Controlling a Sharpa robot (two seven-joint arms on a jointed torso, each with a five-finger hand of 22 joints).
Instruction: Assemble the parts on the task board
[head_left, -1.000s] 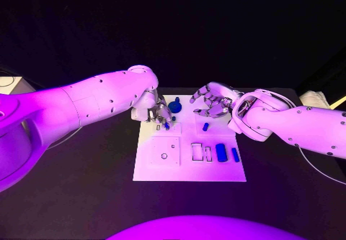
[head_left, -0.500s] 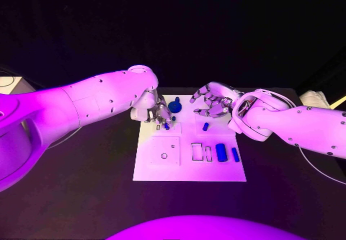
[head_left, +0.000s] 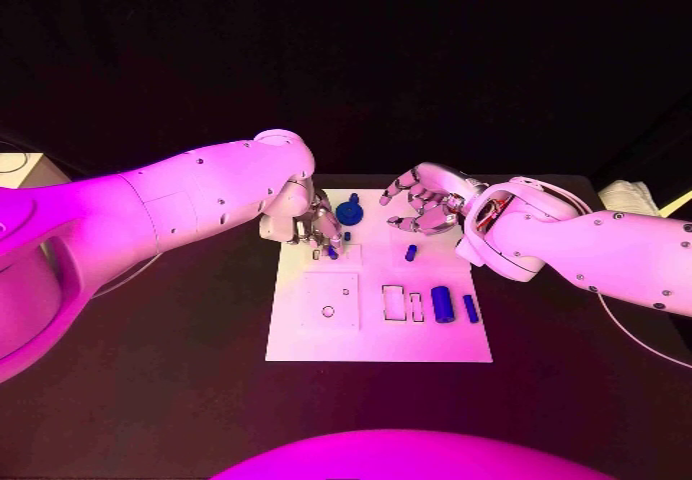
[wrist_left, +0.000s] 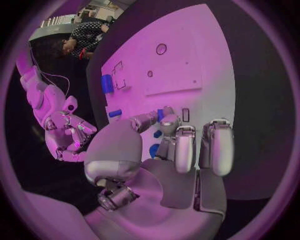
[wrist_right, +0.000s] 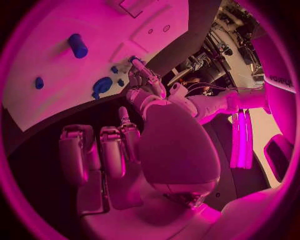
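Note:
The white task board (head_left: 378, 335) lies mid-table. My left hand (head_left: 306, 226) hovers over its far left corner with the fingers pointing down. Thumb and a finger pinch a small blue part (wrist_left: 161, 116) close to the board, seen below the fingers as the blue part (head_left: 332, 252). A round blue part (head_left: 349, 212) stands just beside that hand. My right hand (head_left: 423, 205) hangs above the far right of the board, fingers apart and holding nothing. A short blue peg (head_left: 410, 253) lies below it. Two blue blocks (head_left: 443, 304) sit near the right edge.
Empty rectangular slots (head_left: 394, 303) and a square recess with a hole (head_left: 329, 303) mark the near half of the board. The black table (head_left: 159, 340) surrounds it. Both white arms reach in over the far corners.
My left hand has shifted very slightly with the small blue part. The right hand and the other parts stay where they were.

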